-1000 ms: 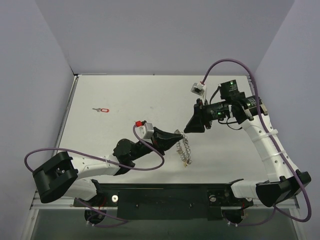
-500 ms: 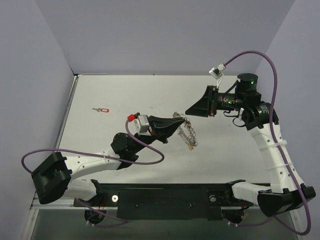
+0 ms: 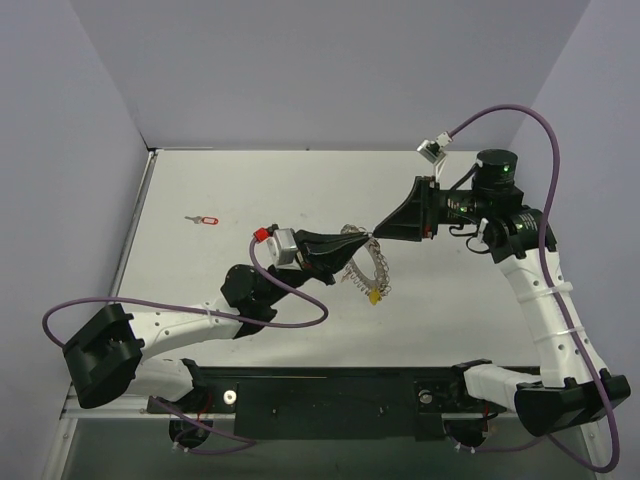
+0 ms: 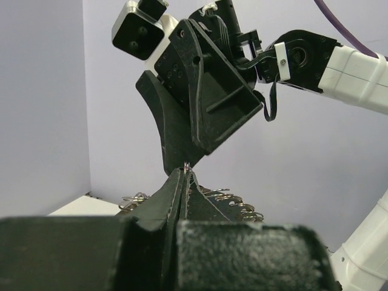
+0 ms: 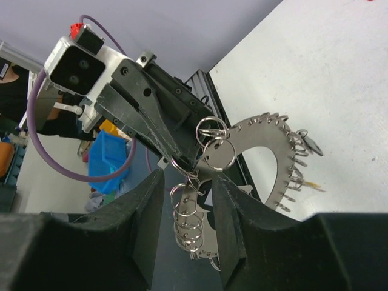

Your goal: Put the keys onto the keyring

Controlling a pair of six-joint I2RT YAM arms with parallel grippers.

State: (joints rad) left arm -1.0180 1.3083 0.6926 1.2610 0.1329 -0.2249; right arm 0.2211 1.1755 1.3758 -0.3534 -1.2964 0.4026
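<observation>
Silver metal draws our eye in the top view: the keyring curves in a spiky arc just beneath the spot where the left hand and the right hand meet tip to tip. A yellow-headed key dangles at the arc's far end from both hands. A red-headed key lies alone on the white counter, well apart from the left hand, out beyond its wrist.

From the left wrist, we see the left hand pressed fully closed, a sliver of wire ring nipped at its very tip. The right hand points down onto that same spot, and bits of the keyring show just behind the closed fingers.

From the right wrist, the right hand stands partly open. A cluster of small rings hangs in its gap. We cannot tell whether its pads press on them. The left hand pinches a ring just ahead of those fingertips, and the keyring's flat toothed plate swings off to the side over the counter.
</observation>
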